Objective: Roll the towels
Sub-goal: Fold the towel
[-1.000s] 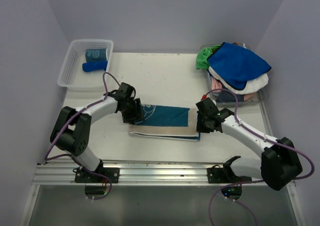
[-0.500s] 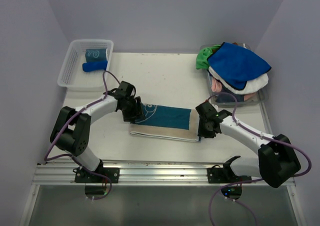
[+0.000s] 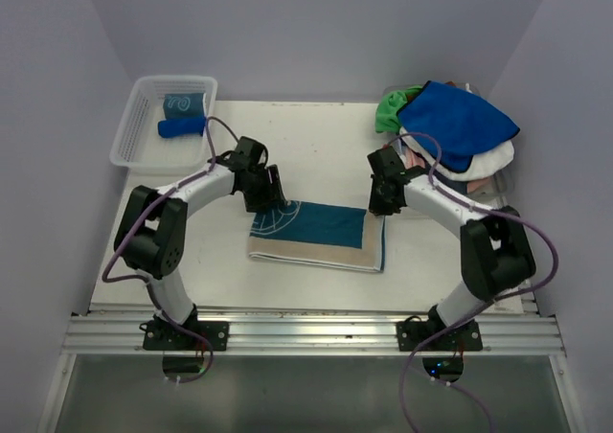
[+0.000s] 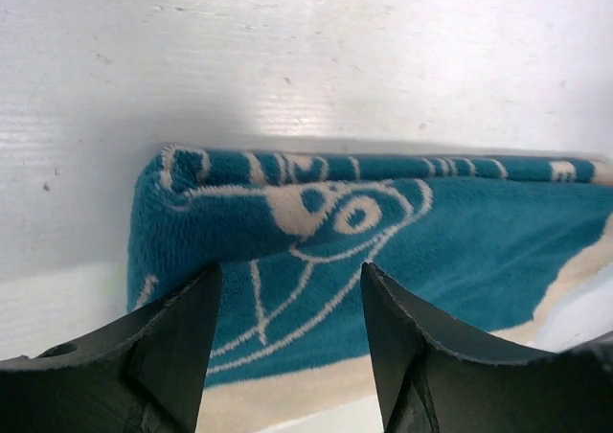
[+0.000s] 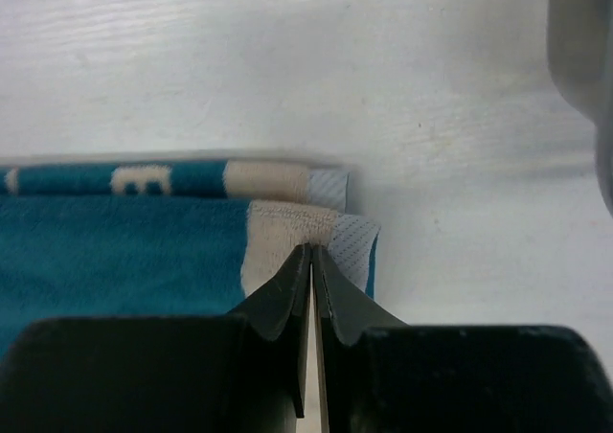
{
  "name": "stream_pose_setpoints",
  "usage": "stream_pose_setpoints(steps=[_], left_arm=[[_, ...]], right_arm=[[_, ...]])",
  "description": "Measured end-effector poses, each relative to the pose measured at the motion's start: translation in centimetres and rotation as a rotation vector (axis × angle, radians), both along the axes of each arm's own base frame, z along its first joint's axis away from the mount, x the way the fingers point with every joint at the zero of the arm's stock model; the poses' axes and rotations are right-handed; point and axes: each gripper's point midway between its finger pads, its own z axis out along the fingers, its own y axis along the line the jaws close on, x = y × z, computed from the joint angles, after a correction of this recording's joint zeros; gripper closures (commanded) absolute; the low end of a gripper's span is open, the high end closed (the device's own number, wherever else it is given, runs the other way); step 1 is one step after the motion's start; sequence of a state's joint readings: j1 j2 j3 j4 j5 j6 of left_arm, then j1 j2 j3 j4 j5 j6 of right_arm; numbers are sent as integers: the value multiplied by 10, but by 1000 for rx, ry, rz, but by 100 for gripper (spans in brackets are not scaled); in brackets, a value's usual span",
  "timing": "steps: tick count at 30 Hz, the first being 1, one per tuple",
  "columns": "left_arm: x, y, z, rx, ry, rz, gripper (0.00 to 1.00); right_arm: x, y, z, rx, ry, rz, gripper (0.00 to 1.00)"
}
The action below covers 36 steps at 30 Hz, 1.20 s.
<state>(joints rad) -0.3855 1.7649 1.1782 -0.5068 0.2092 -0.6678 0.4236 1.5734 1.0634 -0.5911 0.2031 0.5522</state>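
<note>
While the top camera looks down, the teal and beige towel lies folded in a long strip on the table. The left gripper is at its far left corner and the right gripper at its far right corner. In the left wrist view, the fingers stand wide apart, with the towel's swirl-printed corner showing between them. In the right wrist view, the fingers are nearly pressed together, their tips over the beige corner. Whether cloth is pinched cannot be told.
</note>
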Motion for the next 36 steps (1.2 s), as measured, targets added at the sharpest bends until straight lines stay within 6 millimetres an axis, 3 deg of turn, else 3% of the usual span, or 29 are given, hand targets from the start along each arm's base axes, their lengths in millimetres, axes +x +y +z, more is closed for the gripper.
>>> stream_pose_setpoints(steps=[5, 12, 16, 19, 22, 24, 27, 30, 33, 36], left_arm=[[5, 8, -31, 22, 67, 26, 37], [5, 19, -32, 7, 33, 50, 39], [-21, 29, -30, 11, 8, 61, 38], [-52, 29, -26, 43, 35, 41, 36], [-73, 19, -14, 68, 39, -13, 35], [-82, 18, -3, 73, 35, -31, 35], [-78, 26, 11, 77, 8, -8, 35], [-68, 38, 9, 94, 3, 21, 36], [-62, 47, -5, 126, 30, 40, 36], [-61, 53, -22, 154, 70, 39, 37]], right_arm=[[12, -1, -53, -20, 119, -2, 94], [52, 17, -52, 0, 85, 13, 94], [100, 42, -50, 38, 45, 27, 94], [151, 74, -46, 107, -8, 63, 93], [183, 101, -36, 156, -64, 112, 76], [185, 105, -30, 164, -77, 134, 65], [176, 104, -12, 176, -94, 158, 61], [146, 92, 11, 182, -107, 163, 70], [111, 78, 29, 190, -119, 162, 79], [79, 68, 29, 197, -109, 159, 80]])
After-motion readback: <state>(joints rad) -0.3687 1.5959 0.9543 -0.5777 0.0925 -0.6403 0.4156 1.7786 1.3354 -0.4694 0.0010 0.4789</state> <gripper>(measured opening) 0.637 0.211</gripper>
